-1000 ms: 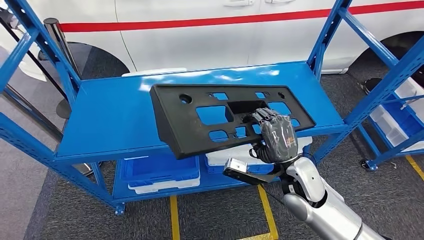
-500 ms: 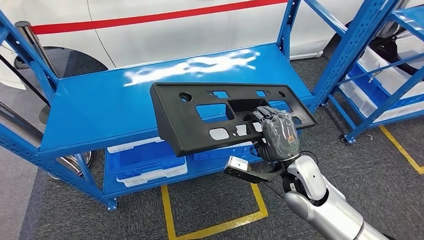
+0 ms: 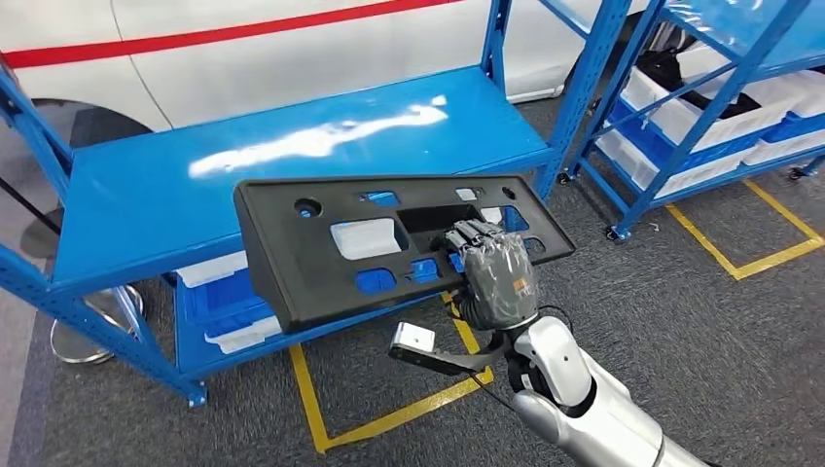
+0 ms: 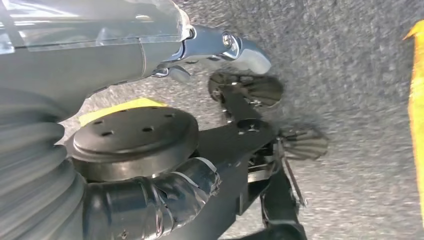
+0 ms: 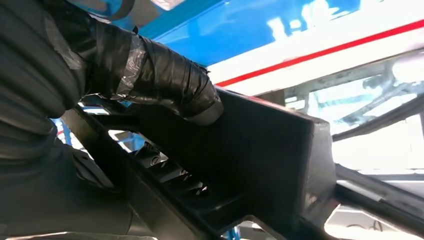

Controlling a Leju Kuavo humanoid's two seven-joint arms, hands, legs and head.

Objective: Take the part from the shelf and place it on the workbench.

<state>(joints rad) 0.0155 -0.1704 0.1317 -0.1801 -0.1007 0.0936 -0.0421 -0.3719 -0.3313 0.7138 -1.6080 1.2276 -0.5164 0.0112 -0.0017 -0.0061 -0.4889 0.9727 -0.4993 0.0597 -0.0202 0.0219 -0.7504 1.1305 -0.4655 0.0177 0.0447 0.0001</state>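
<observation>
Clearly part: long flat black plastic panel [image 3: 389,238] with a raised rim, round holes near its ends and several rectangular cut-outs; blue shows through them.
Position: held in the air, tilted, in front of the blue metal shelf [image 3: 146,195], overlapping the shelf's front edge in the head view.
Right hand [image 3: 496,282]: dark fingers [image 3: 467,236] hooked through a central cut-out, thick taped thumb [image 5: 170,85] pressed on the panel's face.
Left hand: grey ribbed cover [image 4: 35,165] above grey carpet; finger state cannot be told.
</observation>
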